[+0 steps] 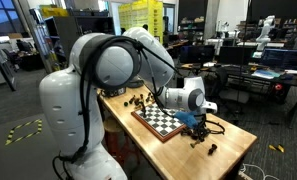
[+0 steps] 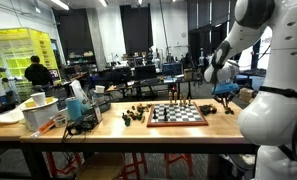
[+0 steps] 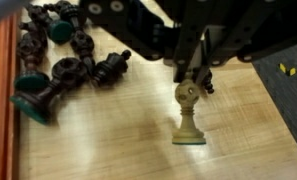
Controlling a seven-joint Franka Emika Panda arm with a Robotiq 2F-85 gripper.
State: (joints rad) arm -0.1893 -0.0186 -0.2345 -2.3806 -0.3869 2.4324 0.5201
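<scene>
A light wooden chess piece (image 3: 188, 115) hangs from my gripper above the wooden table (image 3: 118, 140). In the wrist view my gripper (image 3: 190, 80) comes in from the top, and its black fingers meet on the rounded top of this piece. Both exterior views show the gripper (image 1: 194, 122) (image 2: 226, 96) low over the table, just beside the chessboard (image 1: 160, 120) (image 2: 177, 115). A cluster of dark chess pieces (image 3: 63, 65) lies to the left of the light piece, apart from it.
More dark pieces (image 1: 138, 100) (image 2: 136, 115) lie beside the board. Tubs, cups and a blue bottle (image 2: 58, 110) crowd one end of the table. The chessboard's edge (image 3: 2, 100) runs down the left of the wrist view; dark floor (image 3: 283, 110) is on the right.
</scene>
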